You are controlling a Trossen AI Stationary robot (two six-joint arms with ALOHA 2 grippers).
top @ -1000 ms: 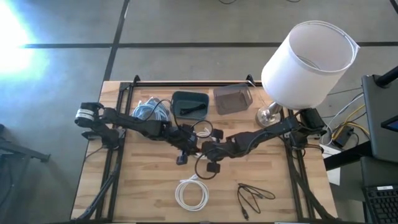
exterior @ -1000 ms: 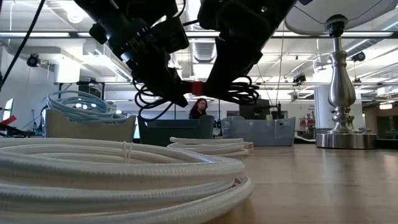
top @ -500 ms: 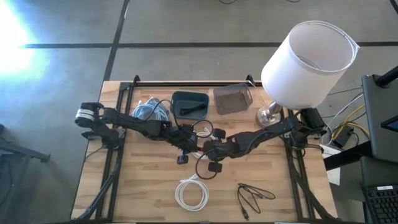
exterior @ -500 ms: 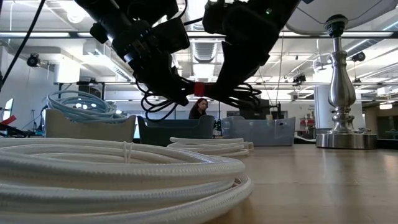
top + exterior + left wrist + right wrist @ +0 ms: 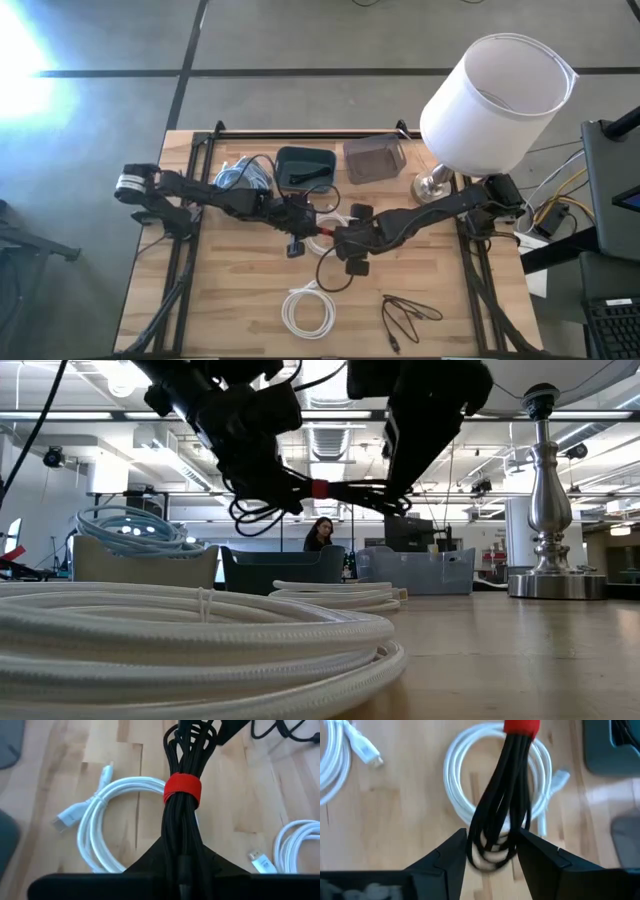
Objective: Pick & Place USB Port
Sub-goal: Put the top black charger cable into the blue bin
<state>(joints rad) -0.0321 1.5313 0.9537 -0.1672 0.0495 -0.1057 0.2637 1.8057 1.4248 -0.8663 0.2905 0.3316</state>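
A black cable bundle tied with a red strap hangs in the air over the table's middle, clear of the wood in the low view. My left gripper is shut on it and comes from the table's left. My right gripper is open, coming from the right. Its two fingers stand on either side of the bundle's looped end. Whether they touch it, I cannot tell. My left gripper pinches the bundle between its two fingers at the stretch just behind the red strap. The fingers come slanting down from the table's left and lie along the bundle. The bundle juts out level ahead of them, lifted clear of the table.
A white cable coil lies on the wood under the bundle, and another lies near the front edge beside a thin black cable. At the back stand a blue cable coil, a dark bin, a grey bin and a lamp.
My left gripper has shut on the bundle behind the red strap. My right gripper has opened and drawn back a little toward the table's right edge. The bundle now sticks out level from the left gripper.
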